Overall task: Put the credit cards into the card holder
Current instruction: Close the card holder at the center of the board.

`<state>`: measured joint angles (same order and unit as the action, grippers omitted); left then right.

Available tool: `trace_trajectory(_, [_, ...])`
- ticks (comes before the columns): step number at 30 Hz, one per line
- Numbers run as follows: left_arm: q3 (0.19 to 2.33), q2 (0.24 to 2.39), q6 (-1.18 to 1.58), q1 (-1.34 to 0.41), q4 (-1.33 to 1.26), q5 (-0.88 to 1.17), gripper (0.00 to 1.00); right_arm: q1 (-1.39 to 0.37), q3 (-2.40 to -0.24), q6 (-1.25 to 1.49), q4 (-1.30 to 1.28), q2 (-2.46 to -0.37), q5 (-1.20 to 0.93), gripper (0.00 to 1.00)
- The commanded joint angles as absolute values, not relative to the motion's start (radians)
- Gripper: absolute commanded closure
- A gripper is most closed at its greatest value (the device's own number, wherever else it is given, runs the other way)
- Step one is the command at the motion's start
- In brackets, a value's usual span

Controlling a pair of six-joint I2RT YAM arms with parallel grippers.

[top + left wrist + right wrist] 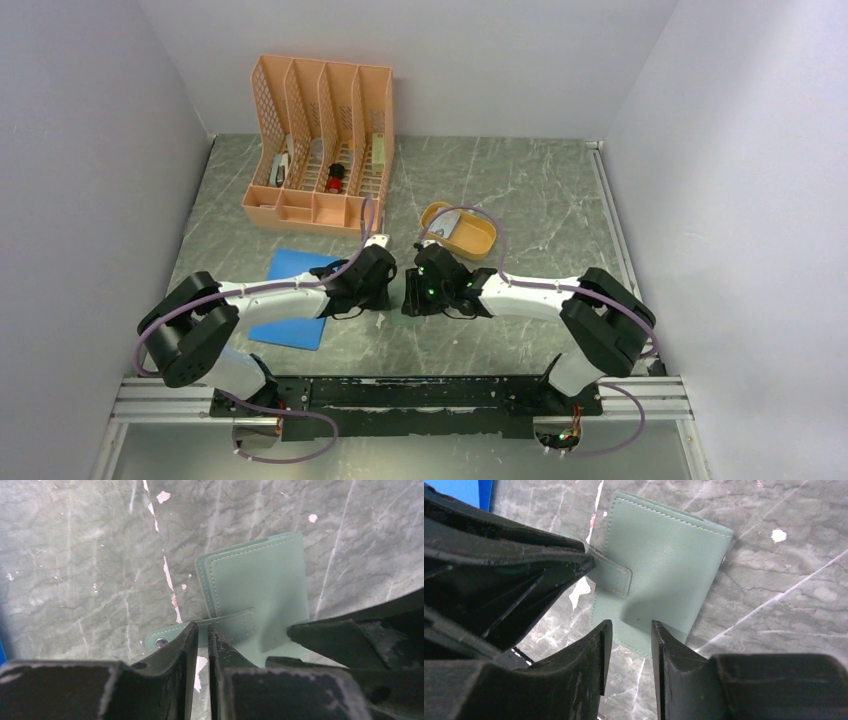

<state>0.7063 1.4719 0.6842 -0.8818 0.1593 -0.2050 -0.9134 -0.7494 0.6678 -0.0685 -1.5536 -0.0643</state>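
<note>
The sage-green card holder (411,299) (260,580) (659,560) lies folded shut on the marble table between both grippers. Its snap tab (235,625) (616,577) sticks out to one side. My left gripper (393,292) (202,627) has its jaws nearly together, not yet pinching the tab at their tips. The metal snap (161,642) shows just left of them. My right gripper (422,290) (629,625) is open, with its tips over the wallet's near edge and nothing held. A pale credit card (449,224) lies in the mustard tray.
A peach desk organizer (320,140) stands at the back left. A flat blue pad (300,300) lies under the left forearm. The mustard oval tray (478,238) sits behind the right gripper. Grey walls close in both sides.
</note>
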Motion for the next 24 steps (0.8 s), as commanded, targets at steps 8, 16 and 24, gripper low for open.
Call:
trace_trajectory(8, [0.643, 1.490, 0.715, -0.887, 0.158, -0.281, 0.90, -0.881, -0.711, 0.731, -0.113, -1.367, -0.100, 0.43])
trace_trajectory(16, [0.618, 1.504, 0.727, -0.887, 0.144, -0.285, 0.95, -0.746, -0.555, 0.798, 0.026, -1.333, -0.239, 0.38])
trace_trajectory(24, [0.611, 1.533, 0.753, -0.886, 0.167, -0.300, 0.95, -0.655, -0.455, 0.890, 0.219, -1.407, -0.391, 0.37])
